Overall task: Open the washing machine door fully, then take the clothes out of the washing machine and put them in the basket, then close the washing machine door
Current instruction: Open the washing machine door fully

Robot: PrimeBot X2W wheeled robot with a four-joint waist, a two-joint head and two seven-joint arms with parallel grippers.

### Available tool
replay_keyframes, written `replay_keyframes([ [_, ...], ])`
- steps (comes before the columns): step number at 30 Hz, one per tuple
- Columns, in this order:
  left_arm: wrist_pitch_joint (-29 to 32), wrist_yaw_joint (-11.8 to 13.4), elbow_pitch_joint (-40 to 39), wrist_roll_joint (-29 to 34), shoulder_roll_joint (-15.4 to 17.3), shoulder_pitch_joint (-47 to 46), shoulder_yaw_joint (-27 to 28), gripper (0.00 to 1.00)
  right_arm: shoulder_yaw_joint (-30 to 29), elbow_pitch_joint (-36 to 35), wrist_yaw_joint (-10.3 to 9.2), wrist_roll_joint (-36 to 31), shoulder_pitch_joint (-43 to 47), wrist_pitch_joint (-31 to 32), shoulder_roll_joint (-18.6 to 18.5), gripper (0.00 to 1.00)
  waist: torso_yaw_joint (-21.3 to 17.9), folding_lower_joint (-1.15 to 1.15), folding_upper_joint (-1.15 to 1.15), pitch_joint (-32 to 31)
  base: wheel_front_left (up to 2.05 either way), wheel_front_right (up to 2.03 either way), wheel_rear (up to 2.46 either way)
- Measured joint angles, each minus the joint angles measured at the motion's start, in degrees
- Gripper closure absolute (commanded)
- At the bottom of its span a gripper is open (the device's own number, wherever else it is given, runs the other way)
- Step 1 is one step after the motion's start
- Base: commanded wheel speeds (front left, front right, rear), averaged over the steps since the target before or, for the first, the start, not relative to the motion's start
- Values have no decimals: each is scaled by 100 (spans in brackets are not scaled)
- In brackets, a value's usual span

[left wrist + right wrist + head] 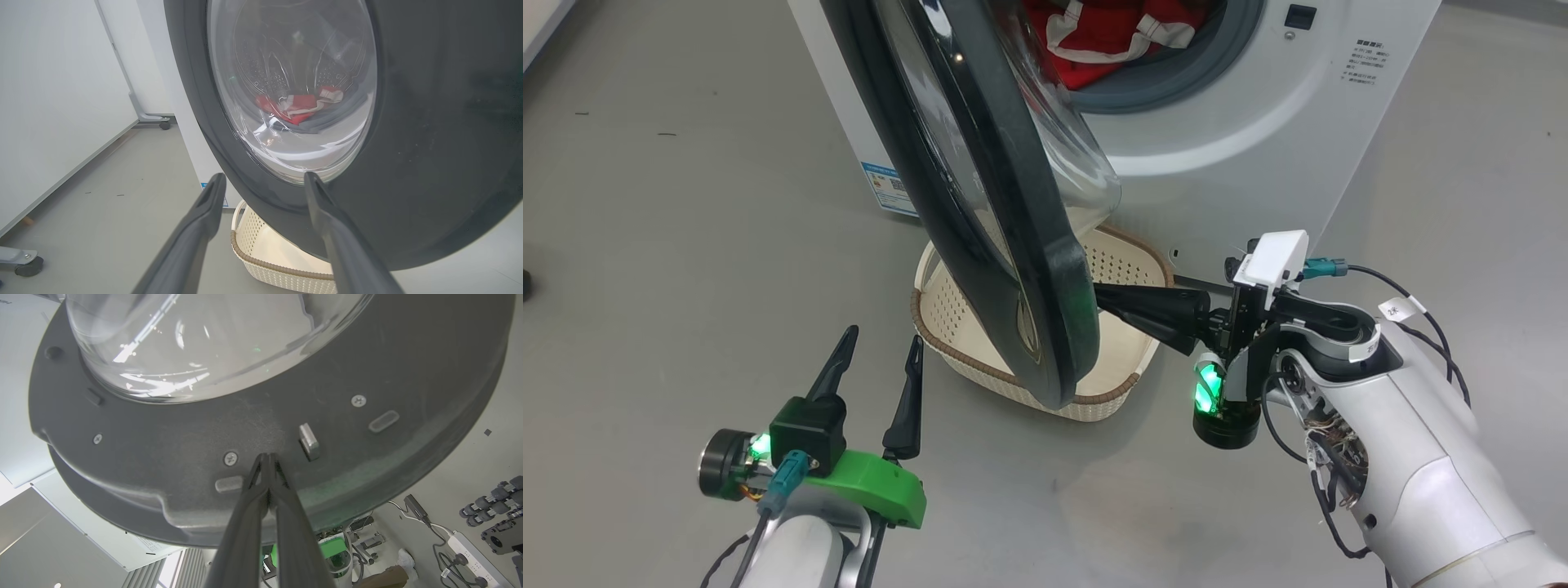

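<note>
Your washing machine (1258, 122) stands at 12 o'clock, the clothes (1111, 41) inside it. The washing machine door (980, 204) juts toward you from 11 o'clock, its lower edge over the basket (956, 359), which sits on the floor (645, 245) before the machine. Your left gripper (885, 335) sits at 7 o'clock, outside the door and apart from it. Your right gripper (267, 457), reaching from 4 o'clock, meets the door's inner face.

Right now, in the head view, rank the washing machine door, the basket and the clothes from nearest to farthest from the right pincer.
1. washing machine door: the shut right pincer has its tips at the door's inner face, near the low edge.
2. basket: just below the pincer.
3. clothes: farthest, up inside the washing machine.
</note>
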Motion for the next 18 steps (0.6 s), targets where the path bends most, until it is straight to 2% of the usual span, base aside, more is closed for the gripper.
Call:
replay_keyframes([
  [18, 0, 0, -46, -1, 1, 3, -20, 0, 1082, -611, 0, 657, 35, -598, -22, 100, 99, 0, 0, 126, 0, 0, 0],
])
